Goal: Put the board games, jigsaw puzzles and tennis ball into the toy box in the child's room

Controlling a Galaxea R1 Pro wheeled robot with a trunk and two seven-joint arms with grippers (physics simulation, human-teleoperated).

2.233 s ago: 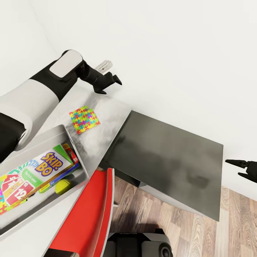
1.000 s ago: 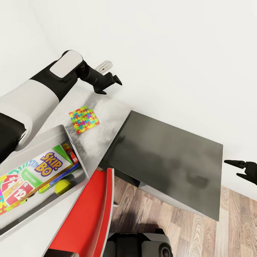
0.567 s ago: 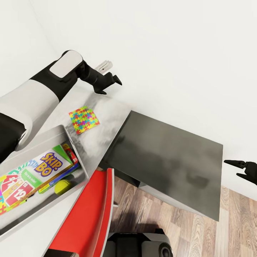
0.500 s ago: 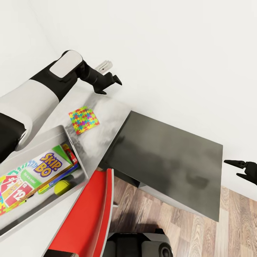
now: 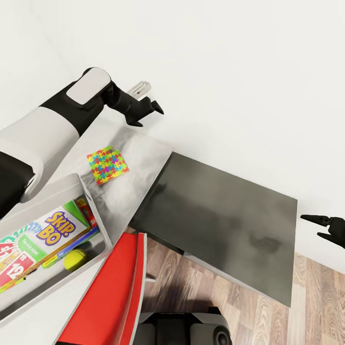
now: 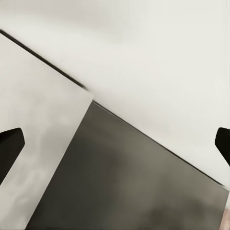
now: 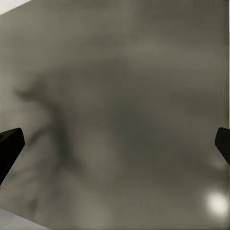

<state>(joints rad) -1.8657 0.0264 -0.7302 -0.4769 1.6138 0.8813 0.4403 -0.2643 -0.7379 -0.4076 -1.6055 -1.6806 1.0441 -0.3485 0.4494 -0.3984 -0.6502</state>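
At the head view's left, the toy box (image 5: 72, 184) on the table (image 5: 139, 158) holds the Skip-Bo game (image 5: 52, 229), other flat boxes and the tennis ball (image 5: 75, 259); one jigsaw puzzle (image 5: 107, 165) lies outside, near the table's far end; left claw (image 5: 147, 109) above, open, empty; right claw (image 5: 322, 227) open, empty.

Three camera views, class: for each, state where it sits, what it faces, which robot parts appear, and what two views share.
Head view: on the head, looking down at table, toy box, jigsaw puzzle; shows left gripper, right gripper.
Left wrist view: above the table's end, facing dark desk; fingertips at both edges.
Right wrist view: facing the dark desk; fingertips at both edges.
Shared: all three show the dark desk.
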